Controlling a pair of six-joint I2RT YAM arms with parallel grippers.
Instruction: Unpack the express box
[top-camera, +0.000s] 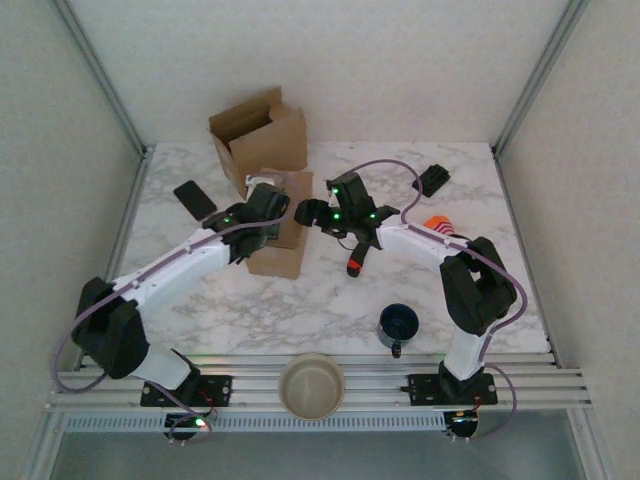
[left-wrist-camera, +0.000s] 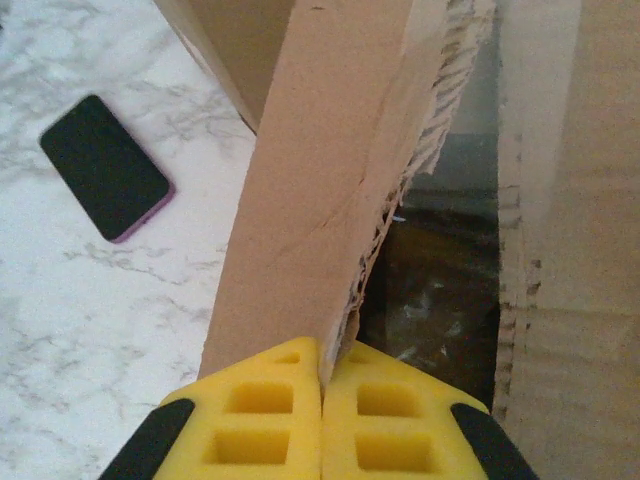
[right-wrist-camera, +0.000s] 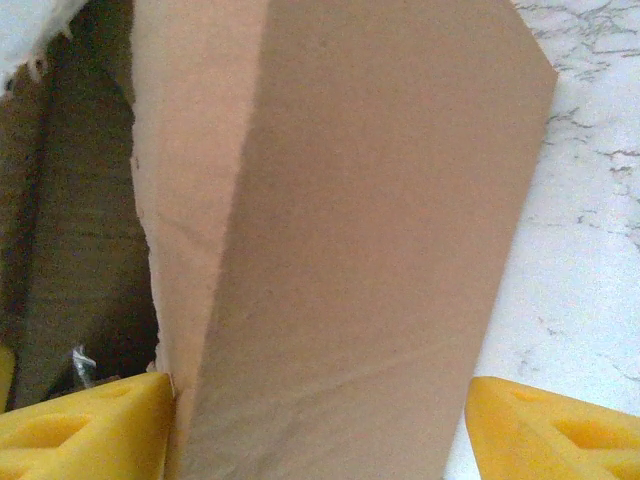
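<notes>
With the express box (top-camera: 272, 262) at the top view's centre, the left gripper (left-wrist-camera: 322, 365), clenched on the torn flap (left-wrist-camera: 320, 180), should hold steady while the right gripper (right-wrist-camera: 315, 395), fingers spread astride the opposite flap (right-wrist-camera: 350, 250), closes squarely before pulling.

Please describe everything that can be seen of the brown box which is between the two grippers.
The box is brown corrugated cardboard. It stands on the marble table in front of another open box, with its top opened. The left gripper is shut on its torn flap, whose fluted edge is ragged. The right gripper is open, with a smooth flap between its fingers. The inside is dark; something glossy lies there, too dim to identify.
</notes>
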